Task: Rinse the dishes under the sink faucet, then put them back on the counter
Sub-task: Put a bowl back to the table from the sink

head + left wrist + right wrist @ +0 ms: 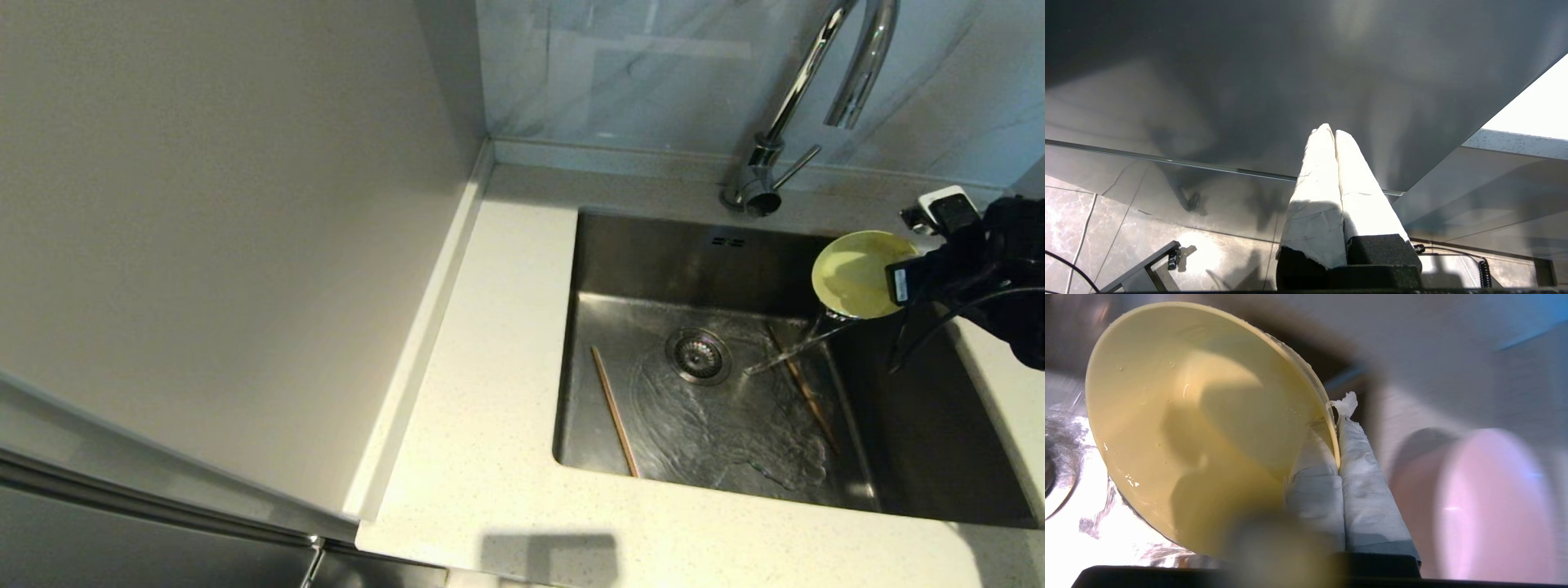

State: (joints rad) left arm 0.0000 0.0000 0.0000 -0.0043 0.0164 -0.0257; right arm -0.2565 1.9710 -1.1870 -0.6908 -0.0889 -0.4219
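My right gripper (898, 282) is shut on the rim of the yellow-green bowl (857, 273), holding it tilted on edge above the right side of the sink (710, 245). A thin stream of water runs from the bowl's lower edge to the wet basin floor. In the right wrist view the bowl (1200, 428) fills much of the left half of the picture, its rim pinched between the wrapped fingers (1355, 457). Two chopsticks lie in the basin, one (614, 411) left of the drain strainer (698, 355), the other (804, 388) to its right. The pink bowl (1490, 502) shows blurred beyond the gripper. My left gripper (1331, 130) hangs parked, shut and holding nothing.
The chrome faucet (804, 90) rises behind the sink, its spout above the held bowl and its lever (796, 167) sticking out sideways. Speckled counter (490, 367) surrounds the basin. A plain grey-white side panel (204, 245) walls off the left.
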